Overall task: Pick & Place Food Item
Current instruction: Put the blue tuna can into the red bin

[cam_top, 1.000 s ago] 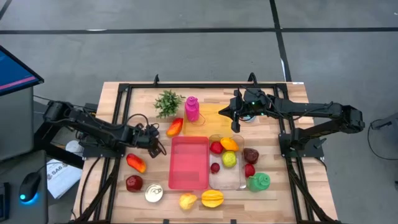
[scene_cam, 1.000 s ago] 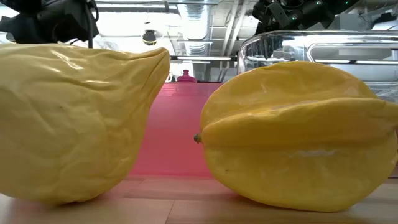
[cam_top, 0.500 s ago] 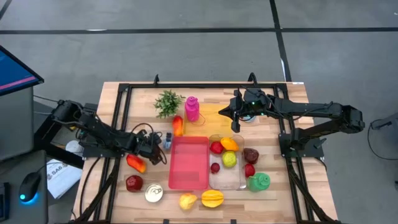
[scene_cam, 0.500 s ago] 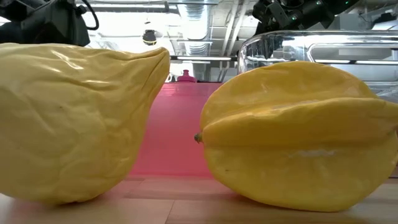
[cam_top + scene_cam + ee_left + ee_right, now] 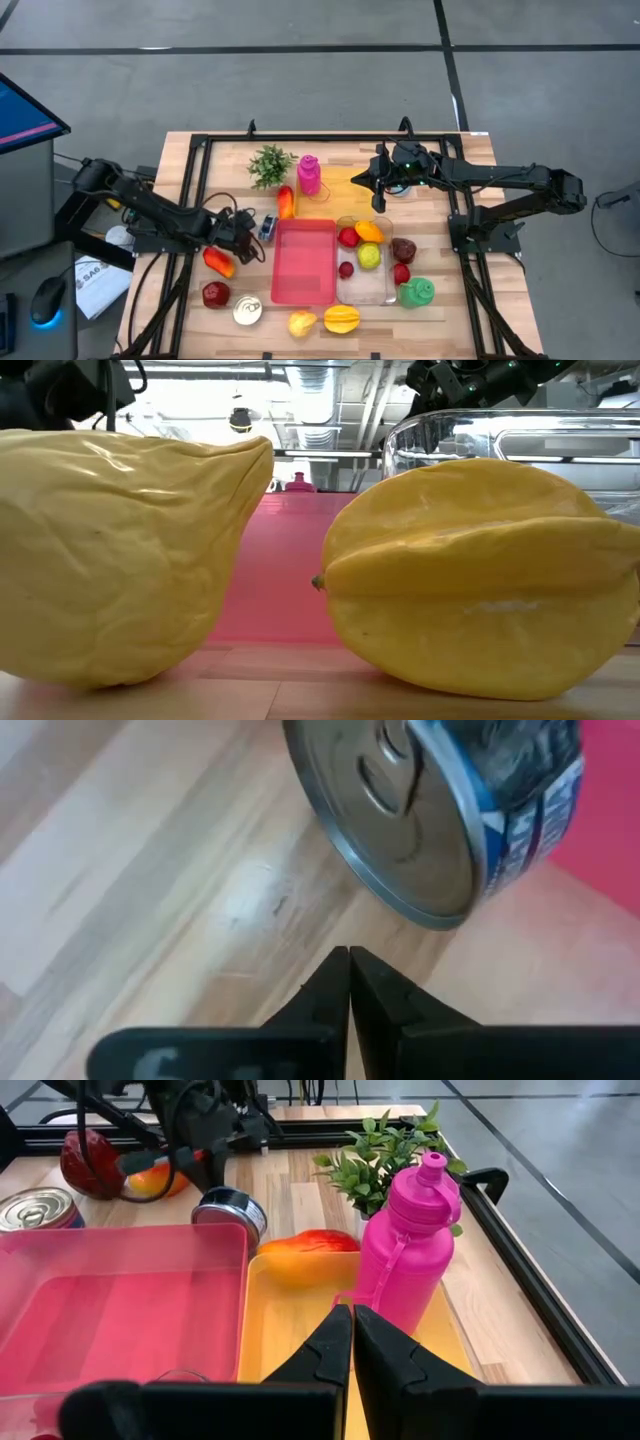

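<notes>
Claws on both arms are pressed together, gripping nothing. The left claw (image 5: 252, 236) is sitting low over the desk (image 5: 440, 310), its tips pointing at a small tin can (image 5: 267, 227) lying tipped on its side just ahead of it; from the left wrist view the can's metal end (image 5: 395, 830) is facing the closed tips, near them, though I cannot quite tell whether they are touching. Just past the can, on the far side from that claw, the pink tray (image 5: 303, 262) is lying flat. An orange-red pepper (image 5: 218, 262) is resting close beside the left claw. The right claw (image 5: 381, 182) is hovering at the back of the desk, with a pink bottle (image 5: 407, 1240), a green plant (image 5: 385, 1145) and an orange mango (image 5: 305, 1246) out in front of it. Nearer the desk's front edge, a yellow starfruit (image 5: 480, 575) and a yellow pear-shaped fruit (image 5: 120, 550) are lying side by side.
</notes>
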### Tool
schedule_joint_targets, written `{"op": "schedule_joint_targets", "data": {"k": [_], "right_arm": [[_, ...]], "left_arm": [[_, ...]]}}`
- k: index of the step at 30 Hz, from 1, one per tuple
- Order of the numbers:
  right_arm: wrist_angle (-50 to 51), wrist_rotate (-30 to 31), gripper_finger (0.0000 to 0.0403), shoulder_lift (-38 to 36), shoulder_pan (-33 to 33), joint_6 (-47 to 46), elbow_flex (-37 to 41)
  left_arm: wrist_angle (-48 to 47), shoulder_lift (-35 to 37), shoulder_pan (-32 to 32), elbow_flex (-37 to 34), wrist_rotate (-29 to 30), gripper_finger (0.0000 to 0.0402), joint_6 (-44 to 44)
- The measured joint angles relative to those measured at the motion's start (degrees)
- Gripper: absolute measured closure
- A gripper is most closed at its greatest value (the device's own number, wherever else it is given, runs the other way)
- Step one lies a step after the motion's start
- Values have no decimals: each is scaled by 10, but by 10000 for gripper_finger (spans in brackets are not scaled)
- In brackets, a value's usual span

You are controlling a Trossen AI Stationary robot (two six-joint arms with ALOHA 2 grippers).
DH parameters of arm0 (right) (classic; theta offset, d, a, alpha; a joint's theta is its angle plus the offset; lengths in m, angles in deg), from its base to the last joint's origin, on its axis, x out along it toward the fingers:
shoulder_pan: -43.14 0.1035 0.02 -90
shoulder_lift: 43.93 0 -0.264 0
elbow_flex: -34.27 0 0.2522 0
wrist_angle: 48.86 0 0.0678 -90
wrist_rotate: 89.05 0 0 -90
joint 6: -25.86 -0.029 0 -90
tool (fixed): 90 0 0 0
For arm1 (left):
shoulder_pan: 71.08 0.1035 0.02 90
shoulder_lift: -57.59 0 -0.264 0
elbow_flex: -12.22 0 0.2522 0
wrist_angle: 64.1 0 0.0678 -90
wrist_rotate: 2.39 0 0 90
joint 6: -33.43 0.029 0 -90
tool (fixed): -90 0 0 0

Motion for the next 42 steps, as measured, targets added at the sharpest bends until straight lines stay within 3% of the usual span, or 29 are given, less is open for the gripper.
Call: {"op": "schedule_joint_targets", "data": {"k": [12, 22, 29, 42], "right_arm": [[-2, 0, 392, 0, 0, 0, 0], [-2, 0, 392, 0, 0, 0, 0], [-2, 0, 392, 0, 0, 0, 0], [9, 0, 392, 0, 0, 0, 0]], "left_arm": [[-34, 109, 0, 1, 1, 399, -1], [-30, 126, 2, 2, 1, 384, -1], [-30, 126, 23, 2, 3, 304, -1], [18, 126, 37, 2, 3, 95, 1]]}}
